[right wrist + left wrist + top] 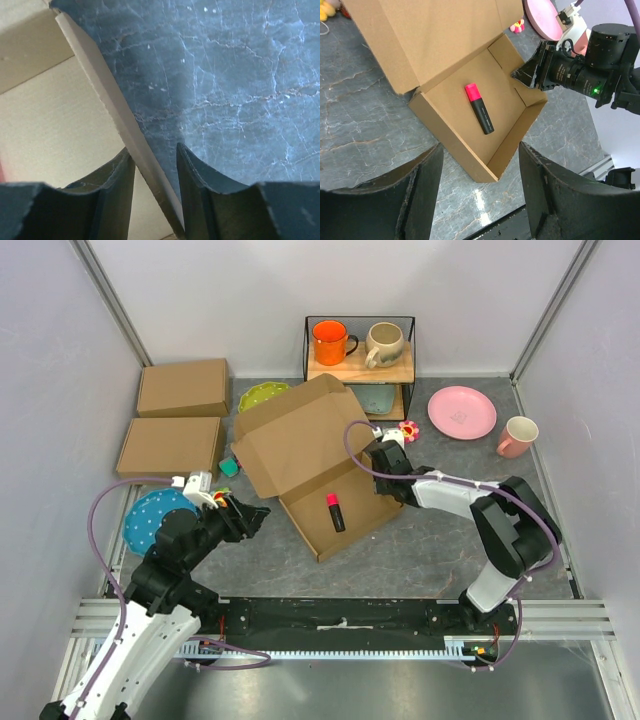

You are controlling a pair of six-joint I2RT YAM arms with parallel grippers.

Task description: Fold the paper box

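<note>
The paper box (pixel 300 440) lies mid-table as a shallow brown tray with its big lid standing up at the back. A red-and-black marker (pixel 335 513) lies on its floor, and the marker (pixel 479 108) also shows in the left wrist view. My right gripper (pixel 381 462) straddles the box's right side wall (pixel 100 85): one finger is inside the tray, the other is outside over the table, and a gap remains beside the wall. My left gripper (pixel 255 515) hovers open just left of the box's near corner, holding nothing. Its fingers (pixel 420 195) frame that corner.
Two ready-made brown boxes (pixel 184 387) (pixel 170 447) sit at the back left. A green plate (pixel 262 395) and a teal object (pixel 229 467) lie behind the lid, a blue plate (pixel 155 518) under my left arm. A wire shelf holds an orange mug (pixel 330 342) and a beige mug (pixel 385 343). A pink plate (pixel 461 412) and a pink mug (pixel 517 436) lie right.
</note>
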